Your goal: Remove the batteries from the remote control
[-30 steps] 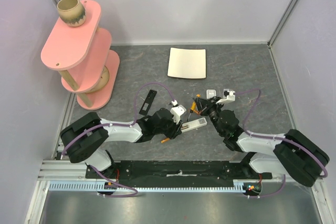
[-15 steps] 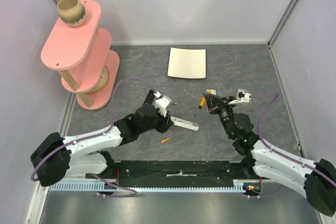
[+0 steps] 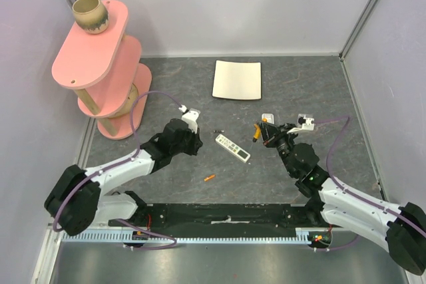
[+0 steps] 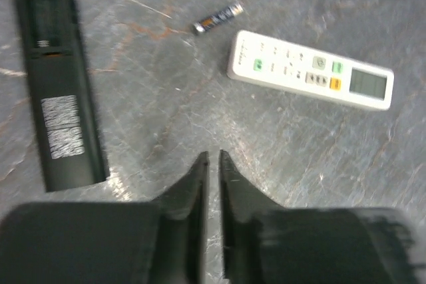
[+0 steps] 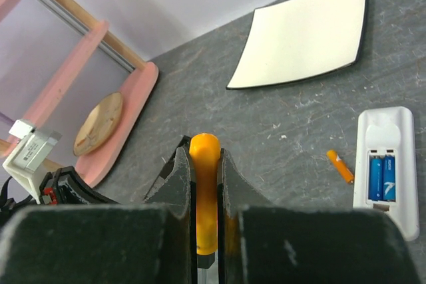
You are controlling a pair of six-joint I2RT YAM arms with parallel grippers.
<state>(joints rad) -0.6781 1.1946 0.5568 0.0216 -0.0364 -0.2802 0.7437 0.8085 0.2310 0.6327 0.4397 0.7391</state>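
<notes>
The white remote control (image 3: 233,147) lies flat on the grey table between the arms. The left wrist view shows its button face (image 4: 309,79). In the right wrist view a second white remote control (image 5: 389,131) shows an open bay with two blue cells (image 5: 382,179). One orange battery (image 3: 209,178) (image 5: 340,165) lies loose near it. A darker battery (image 3: 217,131) (image 4: 217,18) lies beyond it. My left gripper (image 3: 197,141) (image 4: 213,155) is shut and empty, left of the remote. My right gripper (image 3: 258,131) (image 5: 203,147) is shut on an orange-handled tool (image 5: 204,184).
A flat black bar (image 4: 56,78) lies left of the left gripper. A white square mat (image 3: 237,79) sits at the back. A pink tiered shelf (image 3: 100,64) with a mug (image 3: 90,14) stands at the back left. Walls close in on three sides.
The left gripper let go of the remote, which now lies on the table. It drew back to the left and its jaws closed. The right arm still holds the tool.
</notes>
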